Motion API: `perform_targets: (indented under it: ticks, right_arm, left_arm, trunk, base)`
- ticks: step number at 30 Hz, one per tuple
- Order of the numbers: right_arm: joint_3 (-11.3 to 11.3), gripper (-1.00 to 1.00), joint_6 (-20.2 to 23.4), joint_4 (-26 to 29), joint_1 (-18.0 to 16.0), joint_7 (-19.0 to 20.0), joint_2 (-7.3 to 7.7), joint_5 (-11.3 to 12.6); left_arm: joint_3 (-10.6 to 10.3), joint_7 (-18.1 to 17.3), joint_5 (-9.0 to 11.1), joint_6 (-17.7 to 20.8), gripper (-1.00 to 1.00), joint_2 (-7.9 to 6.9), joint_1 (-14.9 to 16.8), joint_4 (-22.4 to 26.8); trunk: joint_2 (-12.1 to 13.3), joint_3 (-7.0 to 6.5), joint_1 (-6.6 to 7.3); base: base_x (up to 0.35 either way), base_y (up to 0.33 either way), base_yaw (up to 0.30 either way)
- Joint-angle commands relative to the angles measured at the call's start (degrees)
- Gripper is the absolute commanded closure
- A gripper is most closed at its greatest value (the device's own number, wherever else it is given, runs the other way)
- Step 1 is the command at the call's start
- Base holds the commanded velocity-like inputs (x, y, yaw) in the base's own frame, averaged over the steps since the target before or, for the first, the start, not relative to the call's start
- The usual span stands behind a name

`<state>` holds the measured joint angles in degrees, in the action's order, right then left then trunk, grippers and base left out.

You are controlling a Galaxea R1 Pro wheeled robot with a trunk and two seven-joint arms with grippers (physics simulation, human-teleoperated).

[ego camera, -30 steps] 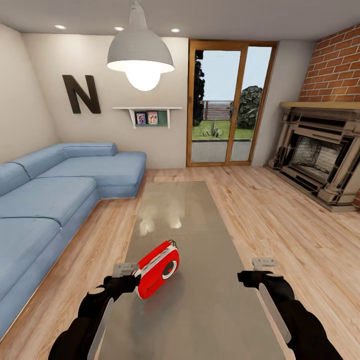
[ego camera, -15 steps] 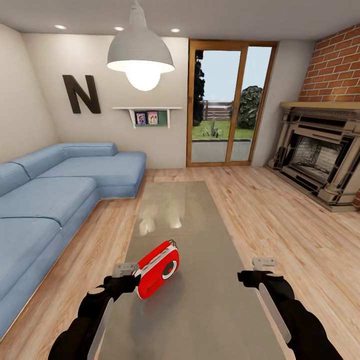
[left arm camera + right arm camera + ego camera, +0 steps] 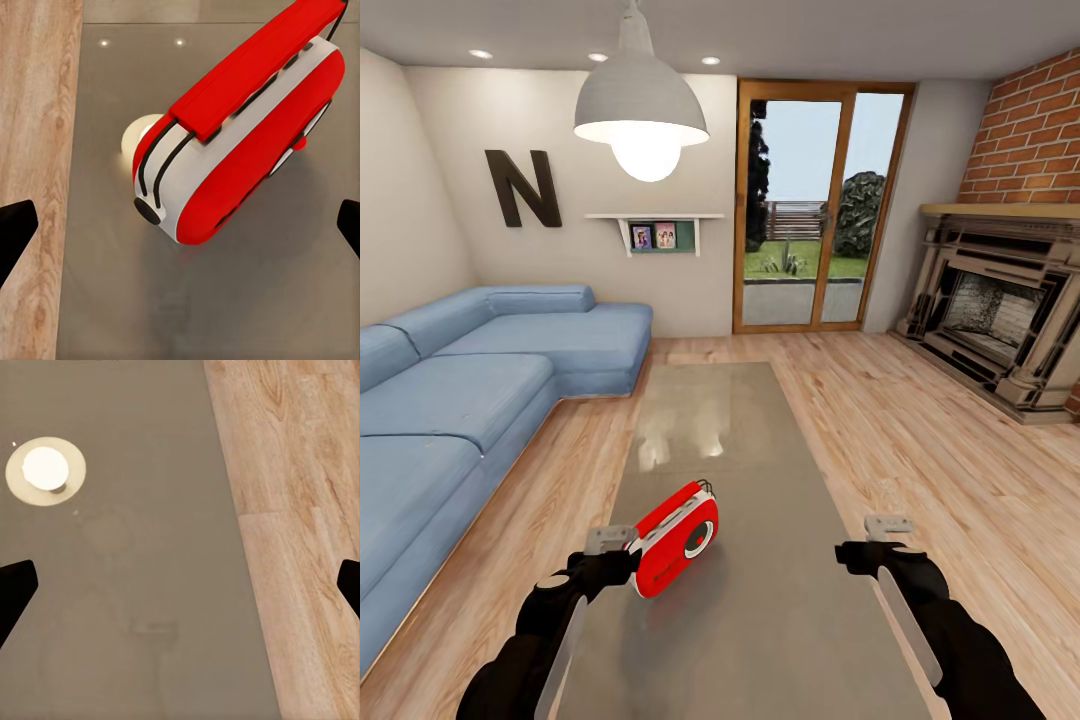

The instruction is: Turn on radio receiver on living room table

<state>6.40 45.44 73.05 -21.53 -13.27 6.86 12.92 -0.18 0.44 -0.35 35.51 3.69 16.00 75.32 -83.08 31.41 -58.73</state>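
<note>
**Over the near end of the table: nothing has moved in the last second**

Beside my left gripper [image 3: 610, 540], the radio receiver [image 3: 675, 540] sits exactly where it was a second ago, and both arms hold the same pose as in the two earlier head views; the camera has not shifted either.

My left arm reaches forward over the near left edge of the table [image 3: 760, 620], its gripper just beside the radio's near end, close enough that from the head view I cannot tell whether it touches. In the left wrist view the two dark fingertips [image 3: 16, 232] stand wide apart at the frame's edges with the radio [image 3: 240, 135] lying between and ahead of them, so that gripper is spread and grasps nothing. My right arm mirrors it over the table's right edge, well apart from the radio; its gripper [image 3: 887, 540] is likewise spread, fingertips [image 3: 15, 585] wide over bare grey tabletop [image 3: 135, 585] and wood floor [image 3: 300, 547].

Count: one red radio, tilted diagonally on the glossy top with its round dial facing right and toward the near end of the table; one table; two grippers, both released. Beyond them are one blue sofa [image 3: 470, 400], one pendant lamp [image 3: 641, 110] and one brick fireplace [image 3: 1000, 310].
</note>
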Motion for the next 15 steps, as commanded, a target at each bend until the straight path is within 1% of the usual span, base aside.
perform_targets:
  ticks: [1,15]
  right_arm:
    - [0.00,-1.00,0.00,0.03,0.00,0.00,0.00,0.00]
    - [0.02,-1.00,0.00,0.05,0.00,0.00,0.00,0.00]
  left_arm:
    - [0.00,0.00,0.00,0.00,-1.00,0.00,0.00,0.00]
    - [0.00,0.00,0.00,0.00,-1.00,0.00,0.00,0.00]
  trunk:
    - [0.00,0.00,0.00]
    - [0.00,0.00,0.00]
  base:
    - [0.000,0.000,0.000]
    - [0.000,0.000,0.000]
